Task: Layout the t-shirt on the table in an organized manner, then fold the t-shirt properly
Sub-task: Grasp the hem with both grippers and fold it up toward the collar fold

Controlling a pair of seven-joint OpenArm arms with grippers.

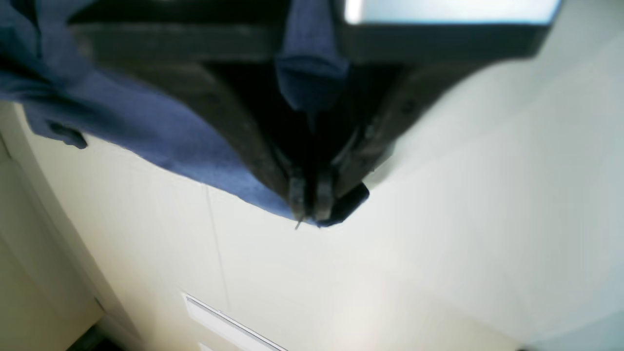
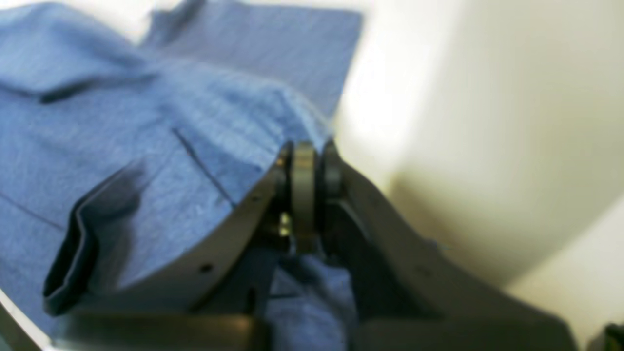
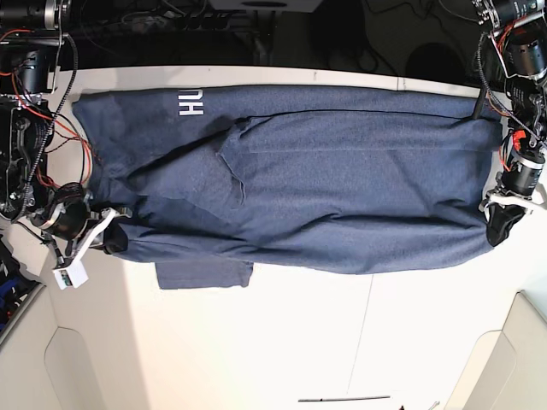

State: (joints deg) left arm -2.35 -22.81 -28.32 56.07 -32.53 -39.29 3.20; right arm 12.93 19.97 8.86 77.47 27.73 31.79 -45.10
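The slate-blue t-shirt (image 3: 325, 196) lies stretched sideways across the far half of the white table (image 3: 282, 342), with white lettering (image 3: 190, 103) showing at its far left. One sleeve (image 3: 205, 273) pokes out toward the front. In the base view my right gripper (image 3: 114, 232) is shut on the t-shirt's left edge, and my left gripper (image 3: 498, 225) is shut on its right edge. In the left wrist view the left gripper (image 1: 308, 210) pinches a blue corner of the t-shirt (image 1: 146, 131) well above the table (image 1: 463, 234). The right wrist view shows the right gripper (image 2: 309, 156) clamped on a raised fold of the t-shirt (image 2: 146, 126).
Raised white corner panels stand at the front left (image 3: 38, 359) and front right (image 3: 521, 350). Arm bases and cables crowd the back corners (image 3: 26, 77). A thin dark seam (image 3: 359, 342) runs down the tabletop, and a thin dark strip (image 3: 342, 398) lies at the front edge.
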